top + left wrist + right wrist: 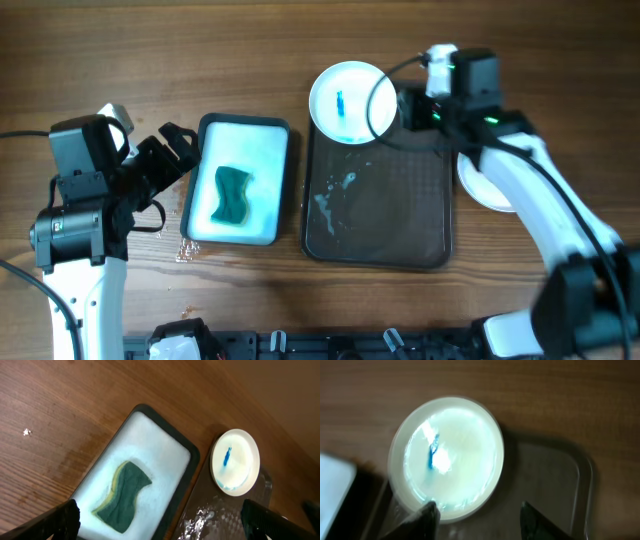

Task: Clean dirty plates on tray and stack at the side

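A white plate with a blue smear sits at the far left corner of the dark tray, overhanging its edge; it also shows in the left wrist view and the right wrist view. A green sponge lies in a white-lined basin. My right gripper is open above the plate's right rim, empty. My left gripper is open and empty, left of the basin. A second white plate lies right of the tray, partly hidden by the right arm.
Water droplets lie on the tray's left part. Small wet spots mark the wood by the basin's near left corner. Cables run from the right arm across the plate's right rim.
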Robot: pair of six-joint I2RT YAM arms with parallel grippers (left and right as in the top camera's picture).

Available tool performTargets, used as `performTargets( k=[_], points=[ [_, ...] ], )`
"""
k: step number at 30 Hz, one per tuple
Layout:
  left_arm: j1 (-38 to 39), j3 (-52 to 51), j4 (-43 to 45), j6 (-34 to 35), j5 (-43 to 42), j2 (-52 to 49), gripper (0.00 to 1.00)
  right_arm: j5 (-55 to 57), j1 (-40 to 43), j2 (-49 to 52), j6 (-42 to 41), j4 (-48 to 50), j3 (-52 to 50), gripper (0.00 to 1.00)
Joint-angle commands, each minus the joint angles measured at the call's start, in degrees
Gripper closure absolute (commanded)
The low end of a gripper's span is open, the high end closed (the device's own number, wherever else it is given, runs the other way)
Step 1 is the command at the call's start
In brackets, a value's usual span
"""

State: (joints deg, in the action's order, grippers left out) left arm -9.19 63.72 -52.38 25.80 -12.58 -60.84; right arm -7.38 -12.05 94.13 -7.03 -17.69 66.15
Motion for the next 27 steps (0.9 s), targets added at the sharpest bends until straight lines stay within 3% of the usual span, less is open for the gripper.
performTargets(
  k=[1, 3, 4, 5, 6, 10, 12, 17, 19, 23, 25, 26, 27],
  points=[
    [-0.3, 0.6, 0.2, 0.3, -0.9, 0.1, 0.00, 4.4, -0.3, 11.8, 1.0, 8.8, -0.8, 0.38],
    [-0.3, 0.6, 0.2, 0.3, -0.9, 0.1, 0.00, 2.0, -0.3, 16.7, 1.0, 12.0, -0.8, 0.37],
    [-0.3, 0.6, 0.2, 0.3, -0.9, 0.1, 0.00, -0.8, -0.3, 19.5, 0.8, 12.5, -0.8, 0.49],
    [-0.3, 0.6, 0.2, 0.3, -0.9, 0.1, 0.00, -2.8, -0.3, 20.7, 0.9, 12.5, -0.8, 0.69],
    [-0.3, 0.6, 0.2, 0.3, -0.9, 0.1, 0.00, -3.5, -0.3, 20.7, 0.8, 11.6, -0.8, 0.96],
    [-0.3, 0.6, 0.2, 0.3, -0.9, 0.1, 0.00, -1.6, -0.1, 10.2, 0.8, 6.9, -0.8, 0.96],
    [-0.3, 0.6, 0.2, 0.3, -0.9, 0.1, 0.00, 0.6, -0.1, -5.9, -1.7, -5.2, -0.8, 0.95],
    [-0.3, 0.6, 0.2, 0.3, -0.9, 0.1, 0.00, 4.0, -0.1, -13.0, -11.8, -22.8, -1.0, 0.96],
    [-0.3, 0.6, 0.2, 0.3, -0.9, 0.1, 0.00, 4.0, -0.1, -11.6, -22.2, -29.3, -4.5, 0.96],
    [-0.3, 0.6, 0.4, 0.3, -1.3, 0.1, 0.00, 3.8, -0.1, -9.2, -30.7, -19.6, -16.2, 0.96],
    [-0.3, 0.6, 0.0, 0.3, -5.4, 0.1, 0.00, 0.0, -0.1, -8.3, -27.1, -12.5, -20.2, 0.93],
    [-0.3, 0.5, -0.9, 0.3, -7.1, 0.0, 0.00, -2.2, -0.1, -8.3, -22.3, -10.6, -20.7, 0.86],
    [0.0, 0.3, -1.4, 0.1, -8.6, -0.1, 0.00, -3.9, -0.1, -8.3, -17.0, -9.9, -20.6, 0.72]
  ],
)
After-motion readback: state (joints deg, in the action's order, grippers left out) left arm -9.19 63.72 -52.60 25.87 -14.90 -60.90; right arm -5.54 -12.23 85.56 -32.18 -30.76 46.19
